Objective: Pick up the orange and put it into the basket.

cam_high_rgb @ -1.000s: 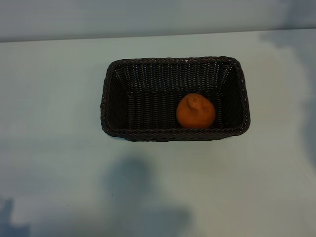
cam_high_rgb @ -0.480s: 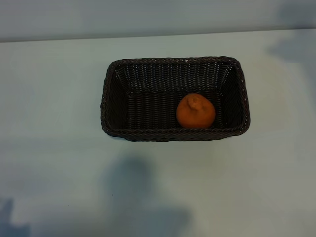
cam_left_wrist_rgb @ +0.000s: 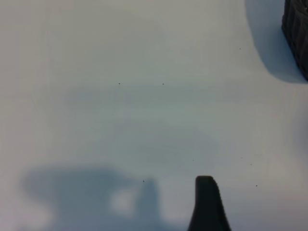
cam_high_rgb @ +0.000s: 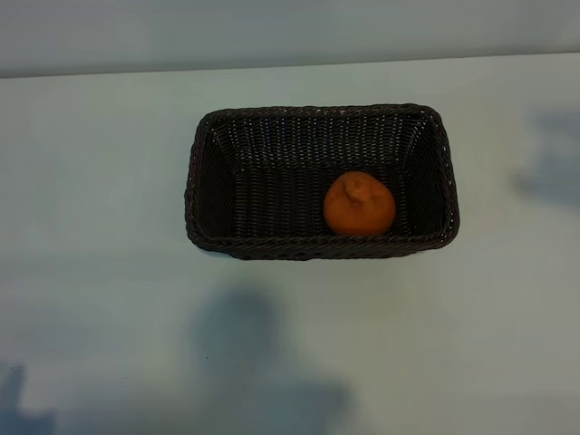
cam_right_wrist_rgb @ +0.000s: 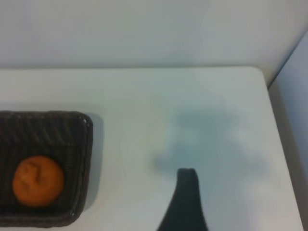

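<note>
The orange (cam_high_rgb: pixel 359 204) lies inside the dark woven basket (cam_high_rgb: pixel 317 111), on its floor near the right end and against the front wall. Neither arm shows in the exterior view. Of my left gripper only one dark finger (cam_left_wrist_rgb: pixel 207 204) shows, over bare table, with a corner of the basket (cam_left_wrist_rgb: pixel 296 33) far off. In the right wrist view one dark finger (cam_right_wrist_rgb: pixel 185 202) of my right gripper hangs over bare table, well away from the basket (cam_right_wrist_rgb: pixel 88 144) and the orange (cam_right_wrist_rgb: pixel 37 180). Both grippers are open and hold nothing.
The pale table (cam_high_rgb: pixel 109 272) spreads wide around the basket on every side but the far one. Its far edge meets a light wall (cam_high_rgb: pixel 272 36). In the right wrist view the table's corner (cam_right_wrist_rgb: pixel 260 72) and side edge lie close to my right gripper.
A faint shadow at the table's right side has slid from the far corner toward the middle of that side. The orange and basket have not moved.
</note>
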You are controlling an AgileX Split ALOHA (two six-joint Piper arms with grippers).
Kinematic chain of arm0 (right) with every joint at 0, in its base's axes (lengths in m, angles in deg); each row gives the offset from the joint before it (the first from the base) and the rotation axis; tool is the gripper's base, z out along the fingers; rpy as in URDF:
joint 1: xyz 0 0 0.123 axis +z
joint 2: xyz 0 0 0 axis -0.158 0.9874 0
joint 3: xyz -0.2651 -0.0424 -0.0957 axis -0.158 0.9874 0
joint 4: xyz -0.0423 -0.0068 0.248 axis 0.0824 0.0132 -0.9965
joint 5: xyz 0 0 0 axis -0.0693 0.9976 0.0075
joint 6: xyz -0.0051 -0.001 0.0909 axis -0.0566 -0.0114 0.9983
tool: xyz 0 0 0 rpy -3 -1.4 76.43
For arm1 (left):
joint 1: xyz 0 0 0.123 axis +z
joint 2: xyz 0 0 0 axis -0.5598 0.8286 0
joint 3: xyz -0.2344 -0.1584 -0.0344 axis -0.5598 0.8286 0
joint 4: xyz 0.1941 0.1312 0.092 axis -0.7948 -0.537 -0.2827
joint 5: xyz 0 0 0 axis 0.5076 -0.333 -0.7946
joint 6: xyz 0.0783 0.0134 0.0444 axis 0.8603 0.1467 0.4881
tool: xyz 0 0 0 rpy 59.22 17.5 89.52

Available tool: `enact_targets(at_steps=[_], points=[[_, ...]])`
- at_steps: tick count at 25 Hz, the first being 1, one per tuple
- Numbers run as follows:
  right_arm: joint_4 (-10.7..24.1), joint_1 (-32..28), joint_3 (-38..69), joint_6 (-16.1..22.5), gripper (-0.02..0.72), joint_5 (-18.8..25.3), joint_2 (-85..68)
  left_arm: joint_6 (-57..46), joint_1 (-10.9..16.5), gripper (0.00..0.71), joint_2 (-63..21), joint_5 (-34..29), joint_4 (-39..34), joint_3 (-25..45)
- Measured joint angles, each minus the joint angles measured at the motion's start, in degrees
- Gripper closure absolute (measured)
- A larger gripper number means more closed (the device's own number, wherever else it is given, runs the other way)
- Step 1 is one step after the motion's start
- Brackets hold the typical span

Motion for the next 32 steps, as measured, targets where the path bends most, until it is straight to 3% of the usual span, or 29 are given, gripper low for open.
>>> enact_targets(at_steps=[14, 25, 32], points=[[0.14, 0.0, 18.25, 0.25, 0.122, -1.11, -31.47, 0.0, 0.0, 0.212, 0.0, 0.0, 0.0, 0.0], [-0.47, 0.0, 39.16, 0.05, 0.122, -4.08, -44.95, 0.0, 0.0, 0.212, 0.0, 0.0, 0.0, 0.0], [-0.52, 0.2, 45.78, -2.02, 0.122, -6.57, -47.42, 0.0, 0.0, 0.212, 0.0, 0.0, 0.0, 0.0]])
